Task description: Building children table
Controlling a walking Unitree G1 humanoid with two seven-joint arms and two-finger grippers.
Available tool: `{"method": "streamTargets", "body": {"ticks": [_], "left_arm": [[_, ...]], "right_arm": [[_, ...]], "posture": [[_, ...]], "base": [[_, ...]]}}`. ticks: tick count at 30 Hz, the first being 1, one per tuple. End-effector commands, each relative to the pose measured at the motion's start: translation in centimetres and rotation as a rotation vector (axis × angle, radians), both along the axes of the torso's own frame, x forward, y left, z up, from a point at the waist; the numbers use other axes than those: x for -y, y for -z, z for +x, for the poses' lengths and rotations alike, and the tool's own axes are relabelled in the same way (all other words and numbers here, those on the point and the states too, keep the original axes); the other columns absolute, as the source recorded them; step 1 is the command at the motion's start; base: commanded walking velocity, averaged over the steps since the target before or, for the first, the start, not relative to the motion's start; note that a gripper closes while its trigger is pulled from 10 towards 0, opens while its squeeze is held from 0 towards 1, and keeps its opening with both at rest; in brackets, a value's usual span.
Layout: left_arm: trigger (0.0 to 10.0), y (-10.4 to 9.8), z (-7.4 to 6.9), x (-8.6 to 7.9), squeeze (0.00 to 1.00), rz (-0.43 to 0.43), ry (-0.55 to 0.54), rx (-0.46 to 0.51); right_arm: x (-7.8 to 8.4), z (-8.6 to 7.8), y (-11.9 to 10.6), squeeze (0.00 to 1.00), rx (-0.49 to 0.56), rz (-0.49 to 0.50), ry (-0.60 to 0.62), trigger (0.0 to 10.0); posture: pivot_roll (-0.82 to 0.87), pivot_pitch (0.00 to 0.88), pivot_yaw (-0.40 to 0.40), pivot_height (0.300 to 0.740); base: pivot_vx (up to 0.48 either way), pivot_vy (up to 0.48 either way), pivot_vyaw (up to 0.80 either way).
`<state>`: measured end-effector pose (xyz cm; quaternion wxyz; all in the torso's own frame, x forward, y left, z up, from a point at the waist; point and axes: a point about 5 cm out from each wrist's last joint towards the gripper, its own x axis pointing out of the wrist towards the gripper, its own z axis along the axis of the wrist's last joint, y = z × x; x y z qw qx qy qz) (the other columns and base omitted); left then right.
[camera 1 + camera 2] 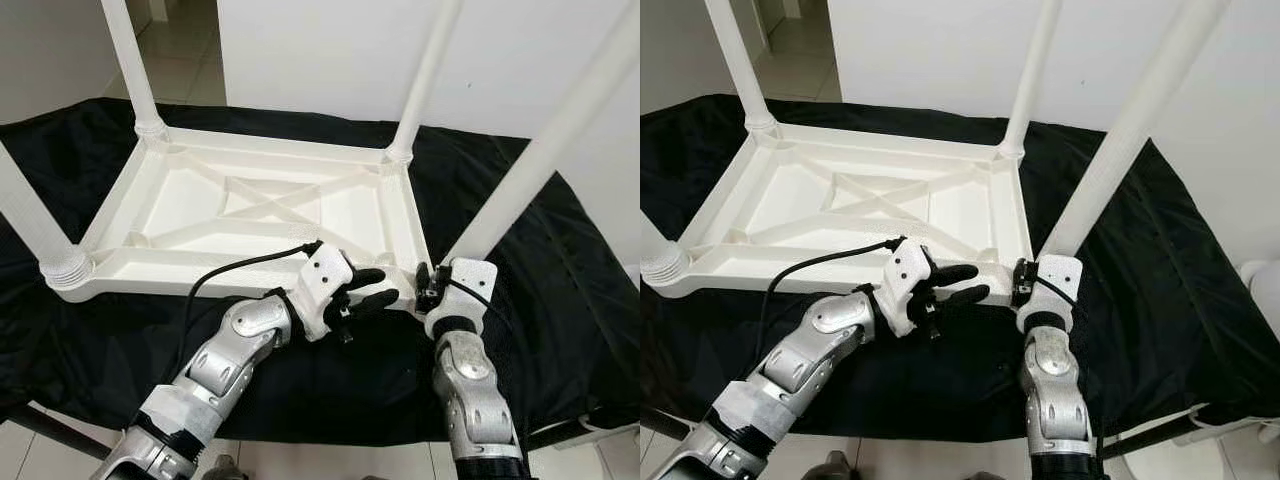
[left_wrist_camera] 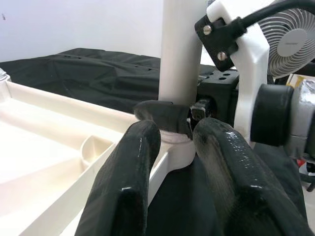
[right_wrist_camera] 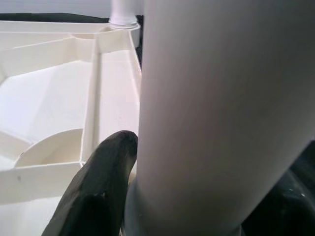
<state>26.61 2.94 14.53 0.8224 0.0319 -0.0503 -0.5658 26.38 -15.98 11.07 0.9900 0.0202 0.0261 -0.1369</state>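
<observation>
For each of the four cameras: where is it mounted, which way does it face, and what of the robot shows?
Left eye and right eye views: on the head, looking forward and down at the upturned white table on the black cloth; both silver arms show.
Left wrist view: along the left gripper toward the near right leg; the right gripper shows too.
Right wrist view: close against that same leg, one black finger beside it.
All share this leg.

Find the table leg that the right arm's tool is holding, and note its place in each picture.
Left eye view: the leg slants up from the near right corner to the top right.
Right eye view: it rises right of centre.
Left wrist view: it stands upright at top centre.
Right wrist view: it covers the right half.
Shared landmark: the right tool at its base.
</observation>
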Motion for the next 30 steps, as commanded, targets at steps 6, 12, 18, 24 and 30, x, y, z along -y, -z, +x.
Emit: {"method": "streamTargets", "body": {"ticks": [6,12,18,24,30], "left_arm": [[10.0,0.1,-0.4,0.4,0.00,0.023,0.091,-0.001],[10.0,0.1,-0.3,0.2,0.00,0.026,0.086,0.004],[10.0,0.1,-0.4,0.1,0.00,0.028,0.078,0.011],[10.0,0.1,-0.5,0.1,0.00,0.027,0.074,0.010],[10.0,0.2,-0.6,0.0,0.00,0.023,0.069,0.015]], "right_arm": [[-1.8,-0.4,1.1,0.00,-0.049,0.096,-0.067,10.0],[-0.6,-0.8,0.8,1.00,-0.022,0.105,-0.063,10.0],[0.7,-1.4,0.4,1.00,0.015,0.075,-0.131,10.0],[1.9,-1.8,0.4,0.00,0.026,0.027,-0.231,10.0],[4.4,-1.6,-0.3,0.00,0.040,-0.084,-0.465,10.0]], "posture": [[0.01,0.000,-0.056,0.740],[0.02,0.000,-0.061,0.740],[0.02,0.000,-0.064,0.740],[0.01,0.000,-0.058,0.740],[0.01,0.004,-0.054,0.740]], "base": [[0.000,0.000,0.00],[0.000,0.000,0.00],[0.000,0.000,0.00],[0.000,0.000,0.00],[0.000,0.000,0.00]]}}
